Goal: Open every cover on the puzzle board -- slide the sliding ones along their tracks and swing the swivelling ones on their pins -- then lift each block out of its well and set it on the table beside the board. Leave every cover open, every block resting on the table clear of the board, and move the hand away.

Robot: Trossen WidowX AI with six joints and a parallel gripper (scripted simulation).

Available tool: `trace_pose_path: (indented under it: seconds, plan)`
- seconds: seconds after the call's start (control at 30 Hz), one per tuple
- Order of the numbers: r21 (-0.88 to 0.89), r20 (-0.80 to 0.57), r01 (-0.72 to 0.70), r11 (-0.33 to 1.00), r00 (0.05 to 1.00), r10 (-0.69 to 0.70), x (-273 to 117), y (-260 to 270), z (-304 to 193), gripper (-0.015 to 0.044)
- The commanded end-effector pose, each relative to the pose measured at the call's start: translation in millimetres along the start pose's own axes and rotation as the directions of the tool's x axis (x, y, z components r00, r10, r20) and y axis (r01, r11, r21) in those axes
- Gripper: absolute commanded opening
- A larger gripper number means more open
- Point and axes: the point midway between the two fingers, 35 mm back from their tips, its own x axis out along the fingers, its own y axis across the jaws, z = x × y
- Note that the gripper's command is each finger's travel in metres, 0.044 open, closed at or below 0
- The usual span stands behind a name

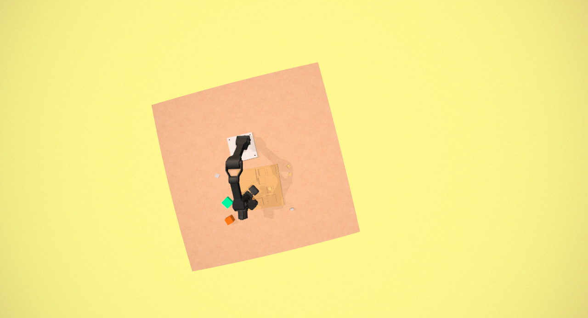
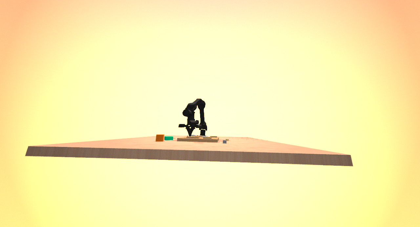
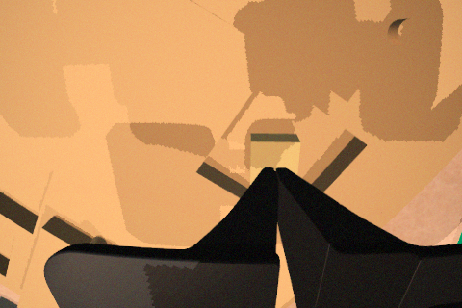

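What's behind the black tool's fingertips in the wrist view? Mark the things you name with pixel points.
Part of a pale yellow block (image 3: pixel 274 151) on the wooden puzzle board (image 1: pixel 281 195) (image 2: pixel 197 139) (image 3: pixel 168 58); its near end is hidden.

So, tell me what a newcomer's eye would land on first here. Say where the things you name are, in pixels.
Probably the black arm (image 1: pixel 235 190) (image 2: pixel 201 114), bent over the tan puzzle board (image 1: pixel 279 184) (image 2: pixel 198 139), its jaws shut. Next, the vivid orange block (image 1: pixel 229 219) (image 2: pixel 159 137) and green block (image 1: pixel 227 202) (image 2: pixel 168 138), both on the table (image 1: pixel 287 110) (image 2: pixel 117 145) beside the board.

The arm is matte black, with chunky rounded joints and an open, forked link. Its end effector has dark, wedge-shaped fingers tapering to narrow tips.
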Motion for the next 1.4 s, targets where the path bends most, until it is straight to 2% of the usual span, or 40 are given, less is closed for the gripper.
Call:
trace_pose_path:
  seconds: [0.0,0.13,0.3,0.5,1.07,1.37]
  plan:
    - [0.0,0.001,0.0,1.0,1.0,0.0,-3.5,-0.3,0.3,0.0053]
    - [0.002,0.004,0.003,1.0,1.0,-0.003,-24.0,-1.4,1.3,0.0144]
    - [0.005,0.008,0.005,1.0,1.0,-0.005,-50.2,-1.4,1.1,0.0144]
    - [0.005,0.009,0.006,1.0,1.0,-0.006,-53.7,-1.2,0.9,0.0144]
    - [0.005,0.009,0.005,1.0,1.0,-0.006,-19.6,-1.1,1.3,0.0144]
    - [0.005,0.009,0.005,1.0,1.0,-0.006,-18.0,-1.0,1.3,0.0144]
